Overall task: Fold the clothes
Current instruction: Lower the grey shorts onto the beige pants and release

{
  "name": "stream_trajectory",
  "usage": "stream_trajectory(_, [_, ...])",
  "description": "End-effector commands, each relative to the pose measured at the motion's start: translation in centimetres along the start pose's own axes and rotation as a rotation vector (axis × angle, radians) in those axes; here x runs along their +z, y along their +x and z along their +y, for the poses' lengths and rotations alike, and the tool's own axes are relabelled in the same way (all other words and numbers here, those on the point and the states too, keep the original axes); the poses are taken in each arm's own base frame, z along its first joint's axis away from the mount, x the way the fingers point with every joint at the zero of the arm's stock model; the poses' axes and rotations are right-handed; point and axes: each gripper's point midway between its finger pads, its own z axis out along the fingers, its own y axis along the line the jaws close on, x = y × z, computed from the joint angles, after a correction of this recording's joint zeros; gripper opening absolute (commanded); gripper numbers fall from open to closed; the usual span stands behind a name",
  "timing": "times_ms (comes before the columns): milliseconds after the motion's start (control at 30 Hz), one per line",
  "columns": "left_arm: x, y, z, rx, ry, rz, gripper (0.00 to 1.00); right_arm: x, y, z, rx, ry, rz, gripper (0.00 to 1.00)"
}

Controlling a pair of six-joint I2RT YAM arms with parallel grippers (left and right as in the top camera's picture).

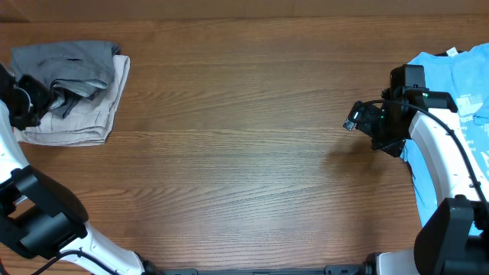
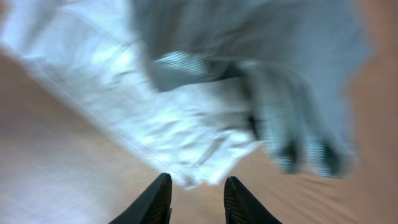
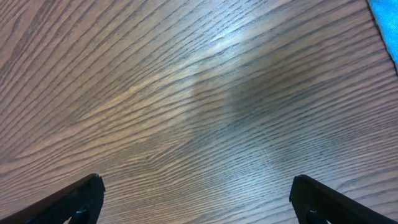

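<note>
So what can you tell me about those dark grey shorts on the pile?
The dark grey shorts are plain, woven-looking cloth, crumpled into a loose bundle with a dark slit showing. They lie at the left end of the table, on top of a folded pale beige garment that sticks out beneath them. The left gripper is beside their left edge, its fingers a little apart and holding nothing.

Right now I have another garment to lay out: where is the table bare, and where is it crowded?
Bare: the middle of the table, from the beige garment with the shorts on it at far left across to the right gripper and the T-shirt. Crowded: the far-left corner, where the left gripper is at the pile, and the right edge.
</note>
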Motion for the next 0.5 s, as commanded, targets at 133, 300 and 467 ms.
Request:
stream_trajectory(133, [2.5,0.8,3.4,0.114,-0.264,-0.037,0.31,-0.3,-0.4,0.0,-0.005,0.003,-0.018,1.0])
stream_trajectory(300, [4.7,0.5,3.8,0.186,-0.252,-0.075,0.35,-0.3,-0.4,0.0,-0.005,0.003,-0.018,1.0])
stream_trajectory(467, [6.9,0.3,4.0,0.245,-0.228,-0.127,0.39,-0.3,-0.4,0.0,-0.005,0.003,-0.018,1.0])
